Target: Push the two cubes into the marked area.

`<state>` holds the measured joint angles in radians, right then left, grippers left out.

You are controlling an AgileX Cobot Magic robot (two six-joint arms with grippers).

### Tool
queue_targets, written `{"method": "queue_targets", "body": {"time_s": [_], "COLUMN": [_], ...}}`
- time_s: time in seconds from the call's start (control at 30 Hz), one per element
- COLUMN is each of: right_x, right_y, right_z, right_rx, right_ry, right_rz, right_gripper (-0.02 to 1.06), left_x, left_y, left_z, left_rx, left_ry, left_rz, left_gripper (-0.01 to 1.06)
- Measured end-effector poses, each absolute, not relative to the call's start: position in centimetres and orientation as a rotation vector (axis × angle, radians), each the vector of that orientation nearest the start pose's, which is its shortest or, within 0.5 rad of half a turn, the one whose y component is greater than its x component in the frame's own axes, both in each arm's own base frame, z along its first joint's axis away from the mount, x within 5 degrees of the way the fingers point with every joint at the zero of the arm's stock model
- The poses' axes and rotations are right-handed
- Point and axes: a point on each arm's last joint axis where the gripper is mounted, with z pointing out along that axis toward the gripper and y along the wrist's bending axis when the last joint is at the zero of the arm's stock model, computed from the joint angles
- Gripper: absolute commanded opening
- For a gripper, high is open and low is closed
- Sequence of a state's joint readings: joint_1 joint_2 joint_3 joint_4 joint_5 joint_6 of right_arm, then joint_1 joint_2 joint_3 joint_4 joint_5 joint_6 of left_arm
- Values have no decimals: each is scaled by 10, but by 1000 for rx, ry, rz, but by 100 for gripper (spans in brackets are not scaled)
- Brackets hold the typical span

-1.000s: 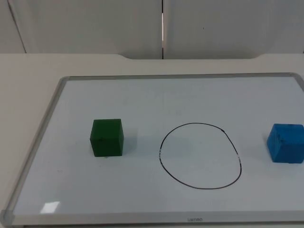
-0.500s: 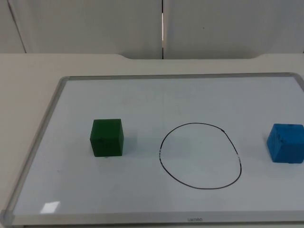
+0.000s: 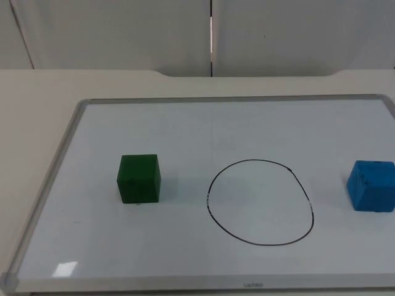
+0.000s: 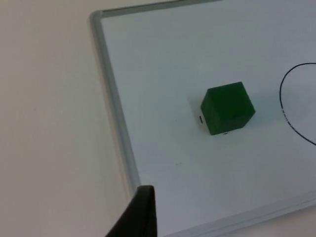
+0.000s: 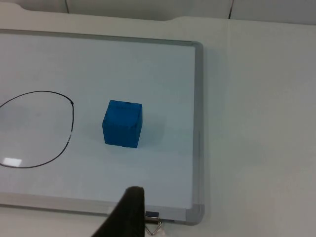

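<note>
Both stiff, light-looking cubes, green cube [image 3: 139, 178] and blue cube [image 3: 370, 185], should slide if pushed on their outer faces toward the circle [image 3: 260, 202]; whether either pincer is open I cannot tell.

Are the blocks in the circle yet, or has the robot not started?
Nothing looks done yet. The green cube sits on the whiteboard to one side of the hand-drawn black circle, and the blue cube sits on the other side, both outside the line. Neither gripper touches a cube; a black fingertip of the left one stands apart from the green cube. Both pushes are left.
</note>
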<state>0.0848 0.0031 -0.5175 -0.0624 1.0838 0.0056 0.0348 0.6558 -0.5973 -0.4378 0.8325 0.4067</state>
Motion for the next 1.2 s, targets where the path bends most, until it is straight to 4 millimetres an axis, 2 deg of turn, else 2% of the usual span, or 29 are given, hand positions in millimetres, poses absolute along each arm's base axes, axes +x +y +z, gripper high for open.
{"method": "queue_targets", "body": {"time_s": [0.03,0.17,0.2,0.23,0.27,0.37,0.4,0.47,0.87,1.0,1.2], "right_x": [-7,-7,-7,-7,-7,-7,-7,-7,-7,-7,-7], "right_y": [-6,-6,-6,-6,-6,-6,-6,-6,-6,-6,-6], "right_z": [280,280,280,280,280,280,280,280,280,280,280], "right_rx": [-77,-83,-83,-77,-77,-77,-77,-77,-83,-77,-77], "right_ry": [2050,2050,2050,2050,2050,2050,2050,2050,2050,2050,2050], "right_rz": [-19,-22,-22,-19,-19,-19,-19,-19,-22,-19,-19], "right_gripper": [105,105,105,105,105,105,105,105,105,105,105], "left_x": [118,136,136,140,144,153,157,167,202,218,230], "left_y": [-26,-30,-30,-31,-32,-32,-33,-35,-38,-34,-33], "left_z": [295,291,291,290,289,287,286,284,264,250,233], "left_rx": [234,224,224,219,216,202,198,166,156,88,47], "left_ry": [2287,2284,2284,2276,2270,2258,2249,2232,2222,2246,2302], "left_rz": [-323,-412,-412,-426,-440,-460,-472,-523,-596,-576,-595], "left_gripper": [82,44,40,40,27,7,7,-1,0,0,0]}}
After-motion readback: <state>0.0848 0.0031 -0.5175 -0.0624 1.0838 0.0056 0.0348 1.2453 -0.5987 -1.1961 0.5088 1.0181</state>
